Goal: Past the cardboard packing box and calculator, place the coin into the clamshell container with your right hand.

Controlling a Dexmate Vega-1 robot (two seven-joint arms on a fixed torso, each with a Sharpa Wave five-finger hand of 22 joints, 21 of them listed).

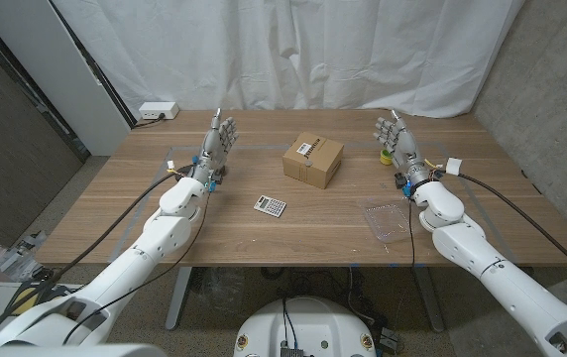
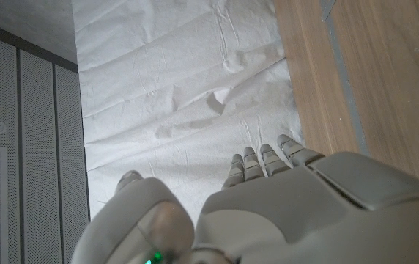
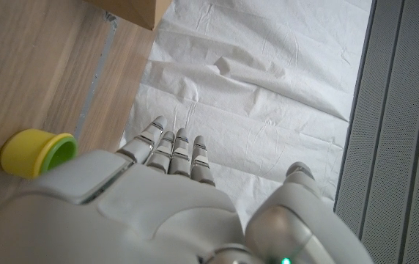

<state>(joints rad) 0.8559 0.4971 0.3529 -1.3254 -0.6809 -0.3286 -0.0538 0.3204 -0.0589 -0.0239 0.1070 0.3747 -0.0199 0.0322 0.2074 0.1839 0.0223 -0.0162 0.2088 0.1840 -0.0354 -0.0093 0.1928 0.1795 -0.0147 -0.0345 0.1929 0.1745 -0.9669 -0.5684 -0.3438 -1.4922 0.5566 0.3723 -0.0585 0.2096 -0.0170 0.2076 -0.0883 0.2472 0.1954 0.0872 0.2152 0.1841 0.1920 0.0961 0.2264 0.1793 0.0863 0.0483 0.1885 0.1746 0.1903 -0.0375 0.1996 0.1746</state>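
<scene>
cardboard packing box [image 1: 313, 161] – table centre | calculator [image 1: 271, 205] – near box, robot-side left | clamshell container [image 1: 387, 220] – right of box, nearer robot | yellow-green cup [image 1: 386, 155] – beside right hand [image 1: 395, 138] | left hand [image 1: 221, 139], right hand – fingers apart, holding nothing | coin – cannot be made out

We see a brown cardboard packing box [image 1: 313, 160] w/ white label, closed, mid-table. Small calculator [image 1: 271, 205] lies flat just in front, slightly to the left. Clear clamshell container [image 1: 387, 219] sits near the right front edge. We can't make out the coin.
</scene>
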